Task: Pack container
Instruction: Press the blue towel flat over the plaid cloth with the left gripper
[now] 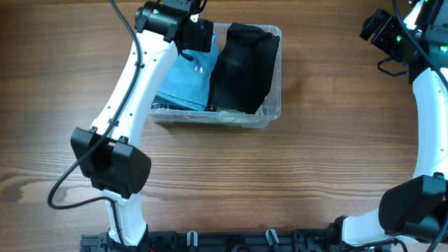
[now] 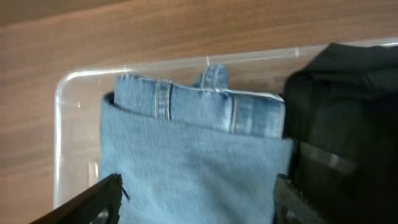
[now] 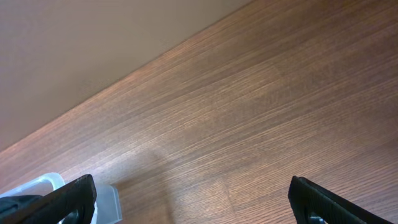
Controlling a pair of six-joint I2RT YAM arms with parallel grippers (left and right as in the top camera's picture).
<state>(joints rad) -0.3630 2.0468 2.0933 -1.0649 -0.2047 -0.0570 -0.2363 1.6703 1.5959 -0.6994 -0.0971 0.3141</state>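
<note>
The clear plastic container (image 1: 269, 115) stands at the back middle of the table. Folded light blue jeans (image 1: 185, 80) lie in its left half and a folded black garment (image 1: 243, 66) fills its right half. My left gripper (image 1: 194, 29) hovers over the container's back left, open, with nothing between its fingers. In the left wrist view its fingers (image 2: 198, 199) straddle the jeans (image 2: 193, 155), with the black garment (image 2: 342, 124) to the right and the container rim (image 2: 68, 81) at left. My right gripper (image 1: 381, 31) is open and empty over bare table at the back right (image 3: 189, 202).
The wooden table (image 1: 280, 182) extends in front of the container. A corner of the container (image 3: 109, 196) shows at the lower left of the right wrist view. The arm bases (image 1: 231, 241) stand along the front edge.
</note>
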